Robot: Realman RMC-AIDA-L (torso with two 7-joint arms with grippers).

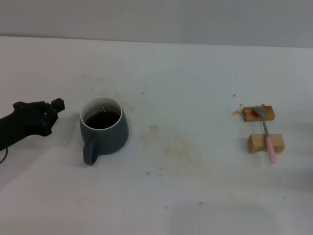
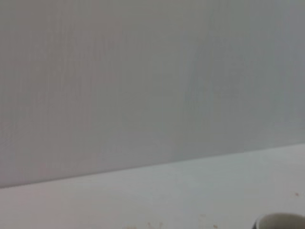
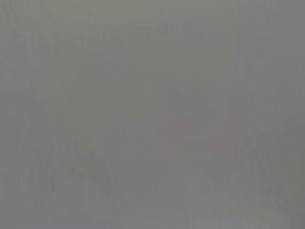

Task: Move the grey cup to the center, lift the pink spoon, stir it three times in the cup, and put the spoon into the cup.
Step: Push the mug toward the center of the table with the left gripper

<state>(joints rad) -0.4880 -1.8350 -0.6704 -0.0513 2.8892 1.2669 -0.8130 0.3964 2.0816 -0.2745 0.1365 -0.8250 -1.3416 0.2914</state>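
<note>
Surface: a white table [image 1: 195, 68], stained with brown drips and rings in the middle, ran back to a plain grey wall.
Head view, my left gripper [image 1: 55, 106]: it hung low at my left side of the table, its tip pointed at the grey cup [image 1: 103, 131]. I could not tell whether its fingers were spread or closed, and it touched nothing.
Head view, cup: it stood just beyond my left tip, apart from it, upright, dark liquid inside, handle turned toward my body.
Head view, pink spoon [image 1: 266, 132]: well off to the far side of the cup from my left gripper, laid across two wooden blocks [image 1: 264, 142], bowl on the farther one.
Left wrist view: mostly wall and table edge; only a sliver of the cup's rim [image 2: 281, 221] showed.
Right wrist view: blank grey; my right gripper was nowhere in sight.
Step in hand: reaching for the cup. As I judged it, I should take the body low and slide gently toward the centre, because the liquid could slop.
</note>
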